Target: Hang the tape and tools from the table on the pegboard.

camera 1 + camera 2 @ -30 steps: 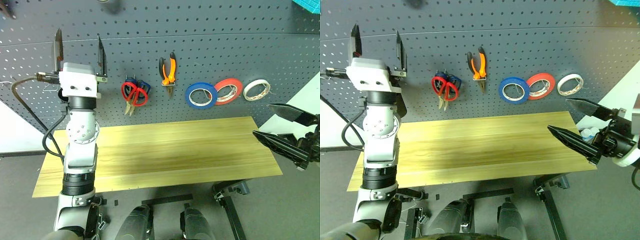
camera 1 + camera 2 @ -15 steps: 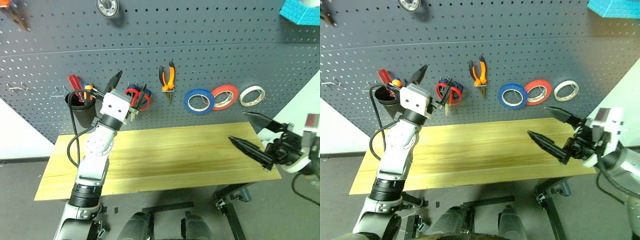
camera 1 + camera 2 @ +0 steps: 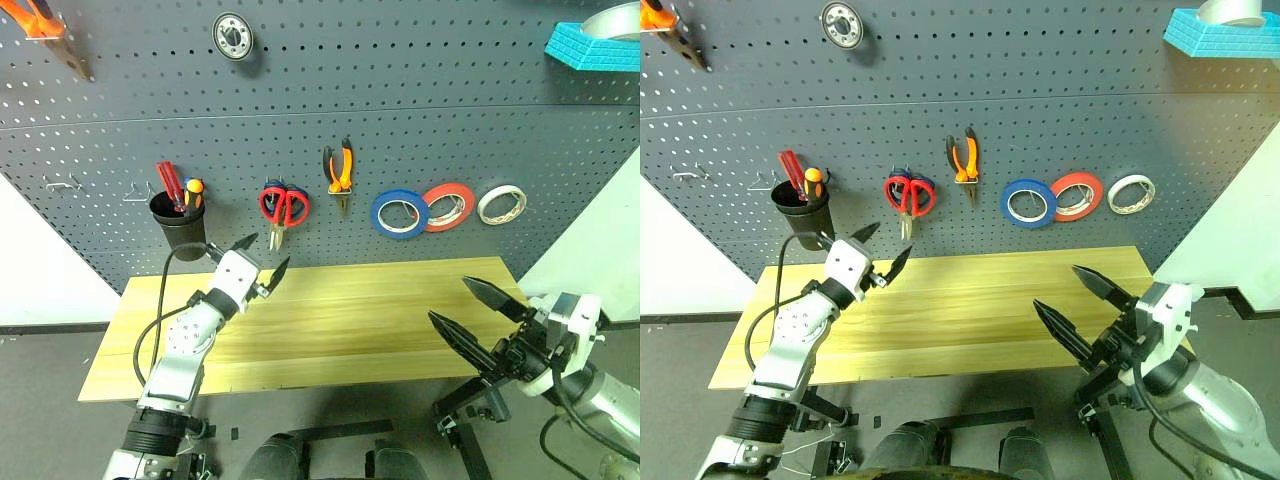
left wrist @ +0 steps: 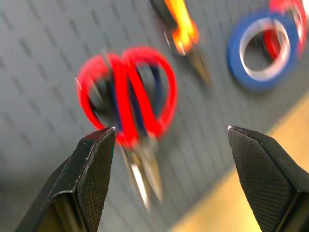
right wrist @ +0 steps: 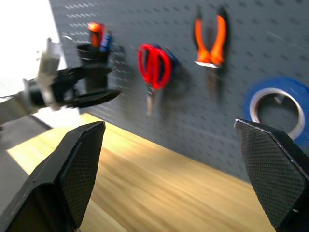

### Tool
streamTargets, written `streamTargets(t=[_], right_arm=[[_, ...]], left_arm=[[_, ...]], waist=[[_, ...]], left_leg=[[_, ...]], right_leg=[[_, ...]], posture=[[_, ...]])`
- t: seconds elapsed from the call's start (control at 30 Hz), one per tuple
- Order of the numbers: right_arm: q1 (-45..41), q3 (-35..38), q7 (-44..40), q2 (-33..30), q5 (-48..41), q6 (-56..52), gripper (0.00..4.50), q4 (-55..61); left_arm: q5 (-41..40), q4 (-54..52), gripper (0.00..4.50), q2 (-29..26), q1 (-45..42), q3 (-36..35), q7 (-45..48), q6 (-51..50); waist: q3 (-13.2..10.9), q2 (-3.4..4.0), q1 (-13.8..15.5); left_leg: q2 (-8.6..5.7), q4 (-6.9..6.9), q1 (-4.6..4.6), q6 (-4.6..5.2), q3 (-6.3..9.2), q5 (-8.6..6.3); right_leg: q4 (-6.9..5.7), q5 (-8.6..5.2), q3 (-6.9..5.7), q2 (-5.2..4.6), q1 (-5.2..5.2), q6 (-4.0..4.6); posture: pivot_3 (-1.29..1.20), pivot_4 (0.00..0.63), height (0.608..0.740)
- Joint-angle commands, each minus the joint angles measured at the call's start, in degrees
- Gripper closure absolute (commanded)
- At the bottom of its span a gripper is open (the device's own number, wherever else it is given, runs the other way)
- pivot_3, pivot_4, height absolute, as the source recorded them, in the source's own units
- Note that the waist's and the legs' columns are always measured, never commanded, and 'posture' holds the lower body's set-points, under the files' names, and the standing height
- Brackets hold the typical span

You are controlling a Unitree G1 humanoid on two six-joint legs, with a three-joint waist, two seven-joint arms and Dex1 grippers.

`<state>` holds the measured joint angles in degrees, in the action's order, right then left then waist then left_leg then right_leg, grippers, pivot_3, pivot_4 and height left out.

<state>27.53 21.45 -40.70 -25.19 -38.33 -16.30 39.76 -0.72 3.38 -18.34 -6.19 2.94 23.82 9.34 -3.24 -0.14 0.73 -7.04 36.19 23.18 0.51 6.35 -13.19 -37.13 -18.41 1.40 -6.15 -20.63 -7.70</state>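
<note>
Nearest you, the right gripper [image 3: 472,305] hangs off the table's [image 3: 340,340] front right corner, its 2 black fingers spread wide and holding nothing. Over the table's left rear part, the left gripper [image 3: 262,256] points toward the pegboard [image 3: 400,110], jaws likewise parted and empty. The yellowish tabletop between them lies bare.

Behind it, you see the task's items hanging on the dark grey pegboard. At left a black cup [image 3: 179,222] holds the orange-handled screwdriver [image 3: 193,191] beside a red-handled tool [image 3: 168,184]. Next hang the red-handled scissors [image 3: 283,207], blades down, over a blue-handled pair that peeks from behind. The orange-and-black pliers [image 3: 338,172] hang nose down just beyond. Farther right come 3 rolls in a row: the blue tape [image 3: 400,214], a red roll [image 3: 448,206] overlapping its edge, then a white roll [image 3: 502,204]. High on the board sit a round metal disc [image 3: 231,35] and a turquoise block [image 3: 588,41].
</note>
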Motion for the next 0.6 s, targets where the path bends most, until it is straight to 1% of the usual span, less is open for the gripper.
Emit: streamTargets(t=[0.03, 0.1, 0.2, 0.3, 0.37, 0.47, 0.6], right_arm=[[2.0, -1.4, 1.9, 3.0, 3.5, 4.2, 0.0, -1.0], [4.3, -2.5, 2.6, 5.5, 6.3, 6.8, 0.0, -3.4], [7.5, -4.2, 2.0, 8.0, 7.8, 9.9, 0.0, -5.4], [10.5, -5.9, 1.5, 9.4, 9.3, 12.2, 0.0, -7.2], [12.3, -7.0, 1.9, 10.3, 9.0, 11.5, 0.0, -9.0], [14.1, -9.1, 5.7, 12.2, 12.9, 11.7, 0.0, -11.1], [14.5, -11.2, 10.1, 16.0, 14.9, 13.1, 0.0, -11.3]], left_arm=[[-3.8, 4.6, 0.66, -0.4, 0.7, -2.7, 2.2, 1.6], [-7.2, 9.0, 0.66, -0.2, 0.7, -3.2, 6.8, 3.5], [-7.8, 14.7, 0.66, -0.4, 0.4, -3.8, 9.3, 9.3], [-8.9, 16.6, 0.66, -0.9, 0.8, -3.9, 11.7, 9.7], [-9.9, 16.2, 0.66, -1.4, 2.1, -4.5, 12.8, 9.6], [-11.7, 13.7, 0.66, -2.2, 5.0, -5.7, 13.5, 8.3], [-12.8, 11.2, 0.66, -2.6, 8.9, -6.5, 13.9, 7.9]], waist=[[0.2, 0.22, -0.1], [0.4, 0.26, -0.1], [0.6, 0.41, -0.1], [0.8, 0.49, -0.2], [0.9, 0.51, -0.2], [1.3, 0.53, -0.6], [1.4, 0.74, -0.4]], left_leg=[[0.0, 0.0, -0.04, 0.0, 0.0, -0.01], [0.0, 0.02, -0.05, 0.0, 0.0, -0.01], [0.01, 0.0, -0.14, -0.01, 0.0, -0.01], [0.01, -0.01, -0.15, 0.0, 0.0, -0.02], [0.01, -0.02, -0.15, 0.0, 0.0, -0.02], [0.01, -0.12, -0.17, 0.0, 0.0, -0.02], [0.02, -0.21, -0.21, -0.01, 0.01, -0.03]], right_leg=[[0.0, -0.01, 0.01, 0.0, 0.02, 0.01], [-0.01, 0.0, 0.03, -0.01, 0.02, 0.02], [0.01, -0.02, 0.04, -0.07, 0.11, 0.08], [0.01, -0.07, 0.05, -0.11, 0.11, 0.18], [0.01, -0.08, 0.05, -0.11, 0.11, 0.2], [0.01, -0.13, 0.08, -0.12, 0.08, 0.27], [-0.01, -0.18, 0.18, -0.13, 0.09, 0.34]], posture=[[-0.1, 0.0, 0.74], [-0.1, 0.0, 0.74], [-0.11, 0.0, 0.74], [-0.11, 0.0, 0.74], [-0.1, 0.0, 0.74], [-0.09, 0.0, 0.74], [-0.07, 0.0, 0.74]])
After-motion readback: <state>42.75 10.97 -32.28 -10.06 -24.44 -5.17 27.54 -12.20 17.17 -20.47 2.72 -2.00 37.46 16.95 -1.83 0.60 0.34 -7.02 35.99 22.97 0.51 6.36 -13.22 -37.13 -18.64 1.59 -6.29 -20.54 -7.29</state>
